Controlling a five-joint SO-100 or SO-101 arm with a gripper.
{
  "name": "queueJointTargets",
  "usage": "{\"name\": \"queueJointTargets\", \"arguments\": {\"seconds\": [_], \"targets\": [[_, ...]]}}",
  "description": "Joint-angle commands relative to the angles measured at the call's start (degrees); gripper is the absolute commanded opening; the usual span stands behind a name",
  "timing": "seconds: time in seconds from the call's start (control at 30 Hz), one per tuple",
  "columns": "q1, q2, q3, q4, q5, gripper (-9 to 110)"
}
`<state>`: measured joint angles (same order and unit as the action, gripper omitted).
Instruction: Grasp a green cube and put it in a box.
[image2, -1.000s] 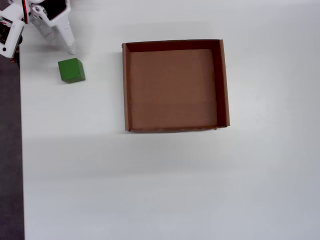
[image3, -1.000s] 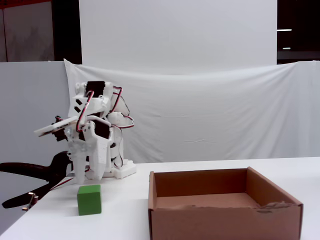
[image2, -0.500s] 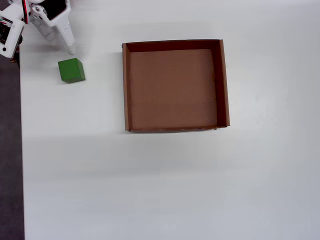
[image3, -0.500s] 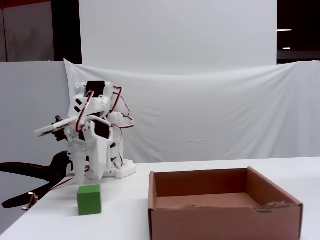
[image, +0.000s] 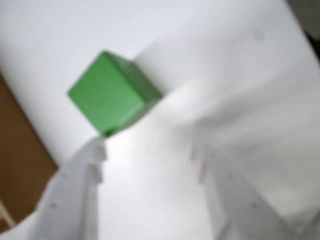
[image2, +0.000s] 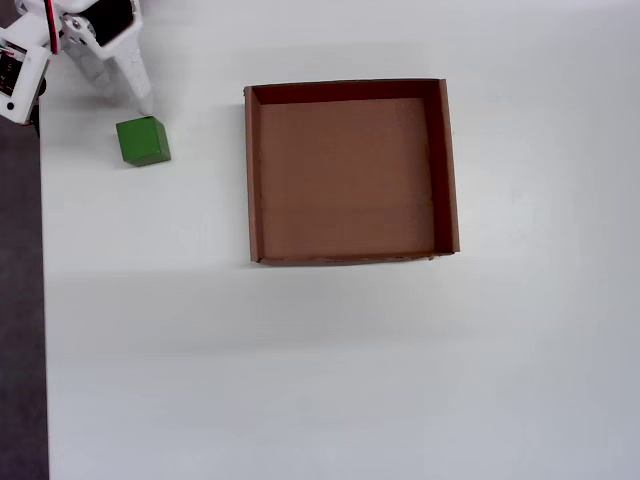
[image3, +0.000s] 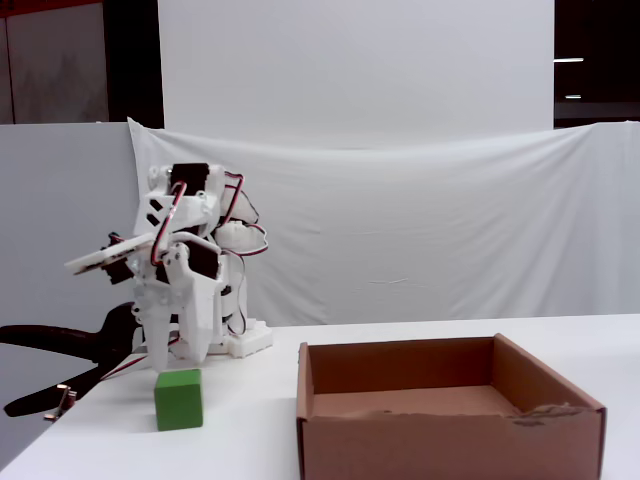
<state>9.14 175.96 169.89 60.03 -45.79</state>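
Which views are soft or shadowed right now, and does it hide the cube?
Wrist view: blurred throughout, the fingers especially smeared, but the cube still reads clearly as a green block casting a soft shadow. Overhead view: sharp and evenly lit, with a faint grey band across the table below the box. Fixed view: sharp, dark background corners, cube plainly visible.

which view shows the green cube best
The overhead view: the green cube sits sharp and unobstructed on the white table, clearly left of the box. The fixed view shows its front face and top from the side. The wrist view shows it large but blurred, just beyond the open jaws.
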Motion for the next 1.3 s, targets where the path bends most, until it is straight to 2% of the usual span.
{"name": "queueJointTargets", "arguments": {"seconds": [0.0, 0.37, 0.63, 1.27], "targets": [[1.14, -6.06, -6.15, -2.37, -2.99, 25], [1.05, -24.87, -28.04, 1.67, -12.39, 27], [1.41, -36.91, -28.65, -5.01, -20.83, 27], [-3.25, -50.63, -32.26, -11.6, -24.96, 29]]}}
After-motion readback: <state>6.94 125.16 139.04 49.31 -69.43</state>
